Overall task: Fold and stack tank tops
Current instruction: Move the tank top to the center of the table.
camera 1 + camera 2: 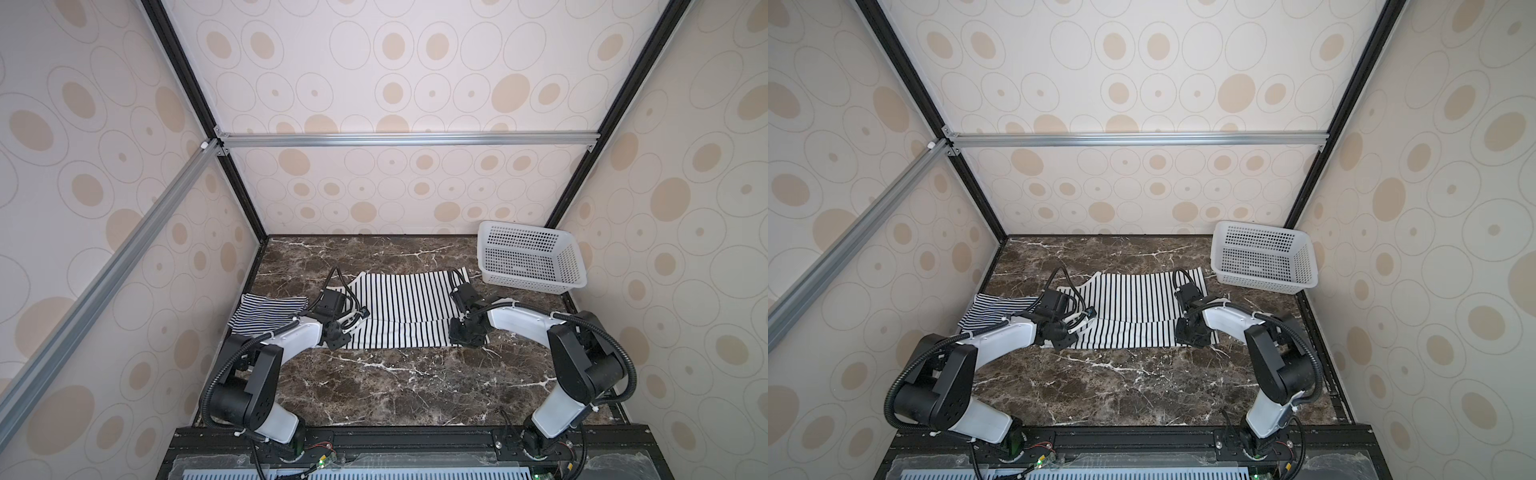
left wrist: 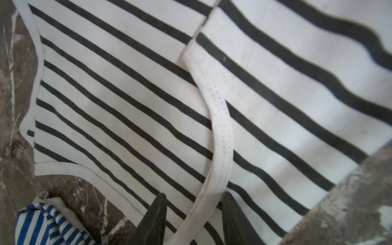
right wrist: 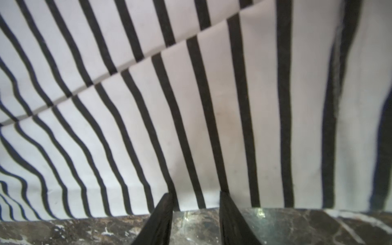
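Left gripper (image 2: 195,203) is straddling the white trim band (image 2: 220,131) of the wide-striped tank top (image 1: 403,307), jaws spread. Right gripper (image 3: 196,201) is straddling its near hem (image 3: 106,212), jaws also spread. The top is lying flat mid-table (image 1: 395,386), a fold edge crossing it. Narrow-striped tank top (image 1: 266,313) is lying folded just to its left, not touching it. Basket (image 1: 528,241) is sitting far right.

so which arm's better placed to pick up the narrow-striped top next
likely left: the narrow-striped top lies folded right beside the left gripper, while the right gripper sits at the wide-striped top's opposite end.
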Controlling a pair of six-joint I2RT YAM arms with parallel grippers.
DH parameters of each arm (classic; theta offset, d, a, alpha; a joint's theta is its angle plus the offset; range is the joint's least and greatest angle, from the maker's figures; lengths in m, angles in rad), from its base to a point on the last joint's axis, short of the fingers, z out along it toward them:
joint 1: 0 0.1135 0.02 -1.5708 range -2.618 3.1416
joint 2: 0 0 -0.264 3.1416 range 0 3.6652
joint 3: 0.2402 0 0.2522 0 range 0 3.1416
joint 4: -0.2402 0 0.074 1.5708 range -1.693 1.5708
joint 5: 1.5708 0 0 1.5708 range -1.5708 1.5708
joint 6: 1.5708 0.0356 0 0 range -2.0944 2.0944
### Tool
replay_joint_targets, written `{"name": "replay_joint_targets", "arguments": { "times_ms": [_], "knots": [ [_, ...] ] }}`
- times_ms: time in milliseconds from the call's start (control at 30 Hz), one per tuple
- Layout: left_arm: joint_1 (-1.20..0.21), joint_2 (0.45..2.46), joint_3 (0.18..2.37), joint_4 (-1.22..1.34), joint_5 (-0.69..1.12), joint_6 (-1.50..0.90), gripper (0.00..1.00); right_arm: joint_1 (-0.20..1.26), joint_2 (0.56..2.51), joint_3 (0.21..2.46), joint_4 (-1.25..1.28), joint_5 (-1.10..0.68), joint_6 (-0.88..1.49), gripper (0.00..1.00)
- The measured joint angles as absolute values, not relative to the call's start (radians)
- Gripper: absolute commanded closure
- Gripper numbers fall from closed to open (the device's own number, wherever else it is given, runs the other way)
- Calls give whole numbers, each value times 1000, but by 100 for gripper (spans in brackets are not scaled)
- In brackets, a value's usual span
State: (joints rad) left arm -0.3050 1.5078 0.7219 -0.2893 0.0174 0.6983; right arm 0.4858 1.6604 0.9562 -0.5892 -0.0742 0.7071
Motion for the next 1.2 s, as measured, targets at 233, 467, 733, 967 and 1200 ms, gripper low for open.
{"name": "replay_joint_targets", "arguments": {
  "times_ms": [233,467,733,967,1200],
  "knots": [
    [-305,1427,665,-358,25,773,57,572,1561,841,-644,-82,769,61],
    [-305,1360,637,-442,22,799,54,649,1425,776,-683,-101,811,59],
    [-304,1380,728,-463,28,740,53,632,1522,1022,-680,-47,773,58],
    [-303,1531,798,-372,-28,670,53,543,1746,1082,-570,-53,749,44],
    [-303,1555,801,-352,-41,643,53,519,1773,1084,-491,-75,754,38]
  ]
}}
